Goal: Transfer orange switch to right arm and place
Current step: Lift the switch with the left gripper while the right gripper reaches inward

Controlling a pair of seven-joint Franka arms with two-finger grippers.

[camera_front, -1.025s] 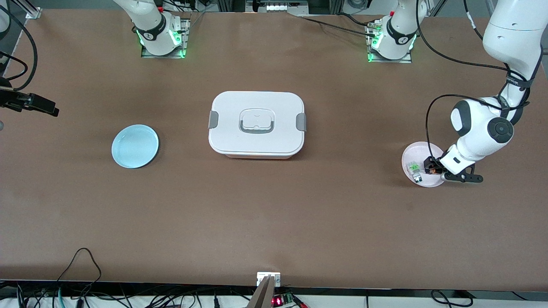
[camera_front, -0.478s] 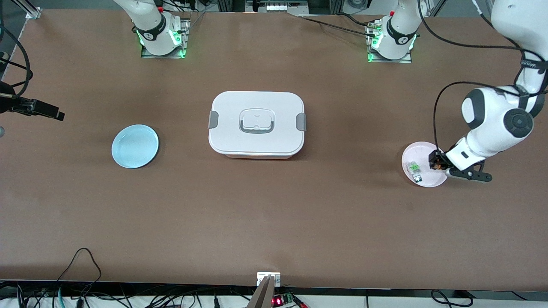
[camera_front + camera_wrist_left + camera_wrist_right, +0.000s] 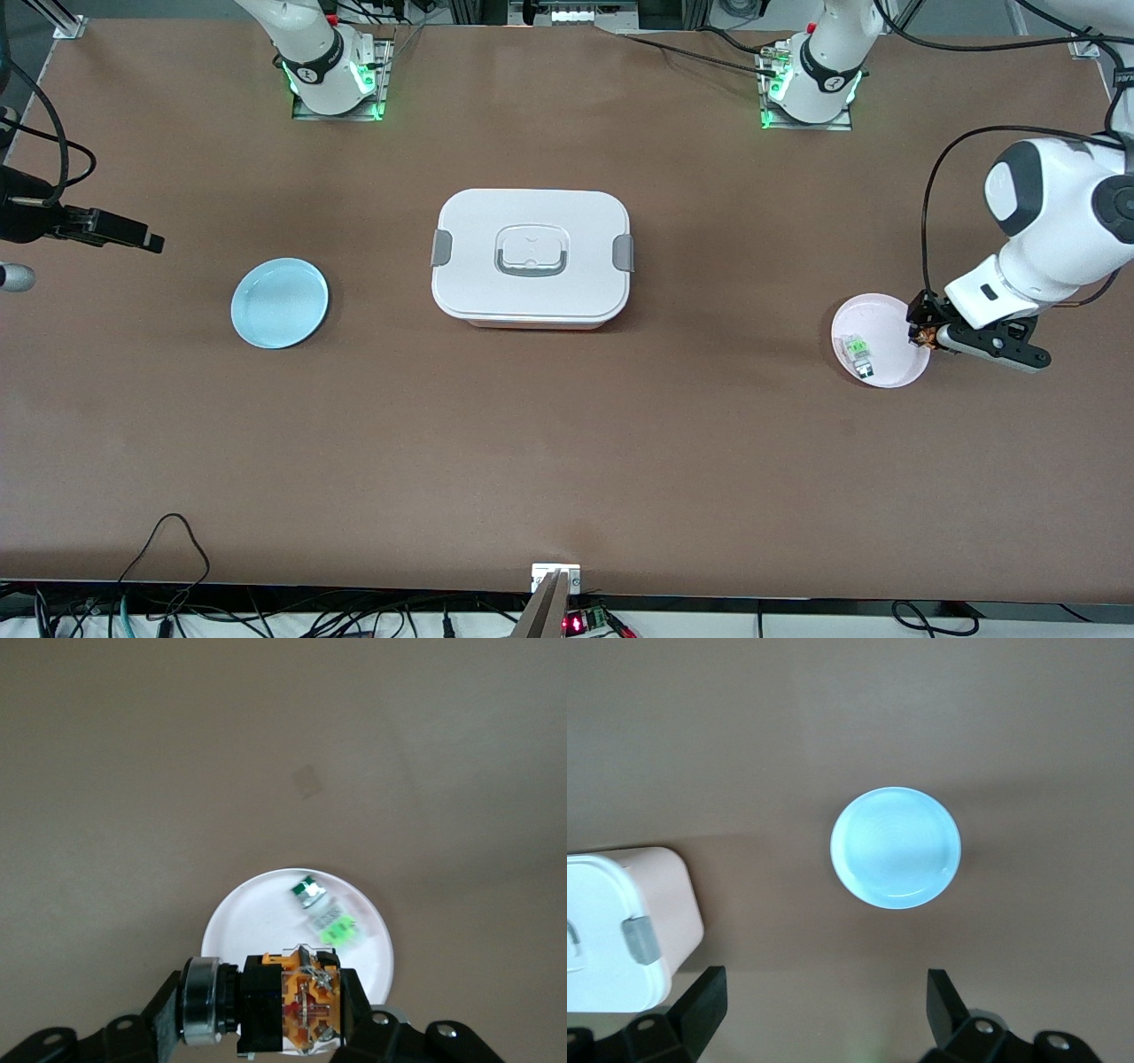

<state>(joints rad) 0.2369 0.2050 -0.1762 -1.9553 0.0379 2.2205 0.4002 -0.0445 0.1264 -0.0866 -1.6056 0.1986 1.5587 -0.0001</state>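
Front view: the left pincer hangs over the rim of the pink plate at the left arm's end of the surface, clamped on the orange switch. The clear-and-green part lies on that plate. The right pincer hovers above the bare surface at the right arm's end, near the blue plate, with the white lidded box between the two plates.

Left wrist view: the switch sits crosswise between the fingers, plate below. It's a small part, so a slight grip could let it twist or drop during the carry.

Right wrist view: fingers spread wide, nothing between them, blue plate below. A misaligned handover could fumble the switch.
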